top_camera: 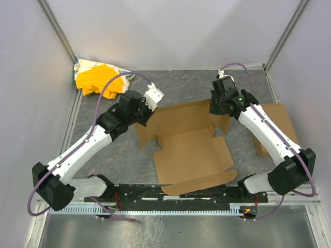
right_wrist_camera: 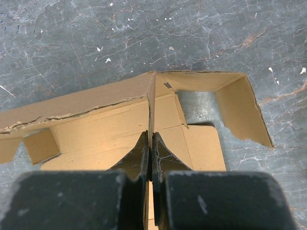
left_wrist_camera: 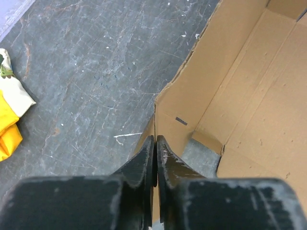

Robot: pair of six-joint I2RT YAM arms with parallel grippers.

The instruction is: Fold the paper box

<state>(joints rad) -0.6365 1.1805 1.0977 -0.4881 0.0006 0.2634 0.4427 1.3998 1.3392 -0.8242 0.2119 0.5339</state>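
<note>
We are holding the left end effector (left_wrist_camera: 155,140) pressed together on a thin upright edge of the plain brown cardboard paper box (top_camera: 191,150), at its far left corner. We are holding the right end effector (right_wrist_camera: 150,137) pinched in the same way on an upright cardboard edge at the far right corner, where a side flap (right_wrist_camera: 242,112) is standing bent at an angle. The paper box is lying on the grey marbled counter (top_camera: 181,88) between the two arms, its base panel flat and its near flap spreading toward the arm bases.

We are judging the task as early: only the far wall is standing, and only in part. The side walls, tabs and lid are all waiting to be raised, tucked and closed. The smaller brown cardboard rectangle (top_camera: 282,116) is lying beside the right arm, and the crumpled yellow cloth bundle (top_camera: 95,80) is lying at the far left corner, both apart from the paper box.
</note>
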